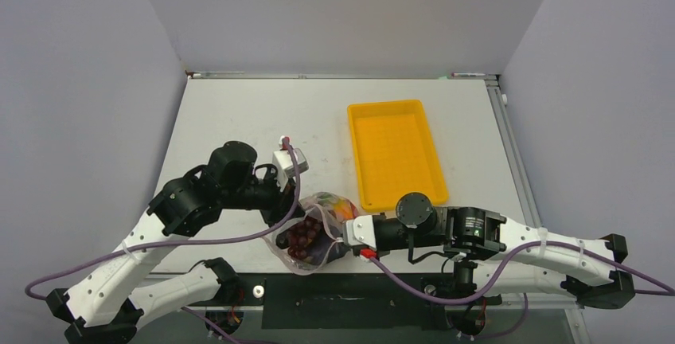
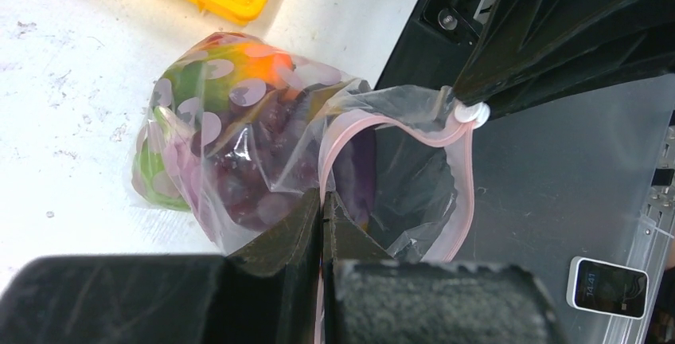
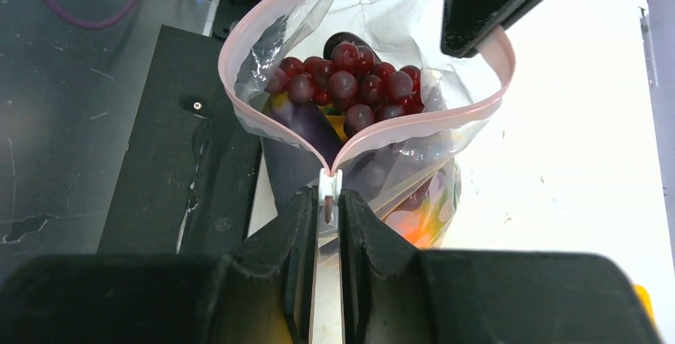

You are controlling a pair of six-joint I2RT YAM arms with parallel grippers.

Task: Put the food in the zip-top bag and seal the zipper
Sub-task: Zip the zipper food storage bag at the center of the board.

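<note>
Top view, zip-top bag (image 1: 312, 236): lay at the near edge of the table (image 1: 239, 121), between the two claws and close to the yellow tray (image 1: 386, 106).
Top view, long axis: ran from the far, filled end down to the mouth at the near edge.
Top view, food: grapes (image 1: 305, 236) showed dark red through the plastic.
Top view, left claw (image 1: 293, 215): met the bag's left side; its jaws could not be told here.
Top view, right claw (image 1: 341, 232): met the bag's right side.

Left wrist view, left claw (image 2: 322, 201): jaws pressed together on the pink zipper (image 2: 466, 193).
Left wrist view, bag (image 2: 239, 145): its bottom rested on the table (image 2: 79, 81), with the mouth past the edge, turned towards the camera.
Left wrist view, food: orange (image 2: 267, 61) and green (image 2: 179, 81) pieces sat at the closed end.
Left wrist view, slider (image 2: 475, 113): white, at the far end of the strip, against the right claw (image 2: 470, 105).

Right wrist view, right claw (image 3: 327, 205): narrow, pinching the zipper at the slider (image 3: 327, 185).
Right wrist view, zipper (image 3: 239, 97): gaped in a teardrop loop whose long axis ran away from this claw to the left claw (image 3: 470, 37).
Right wrist view, food: grapes (image 3: 350, 81) lay on top, with an eggplant (image 3: 306, 121) beside them, all inside the bag.
</note>
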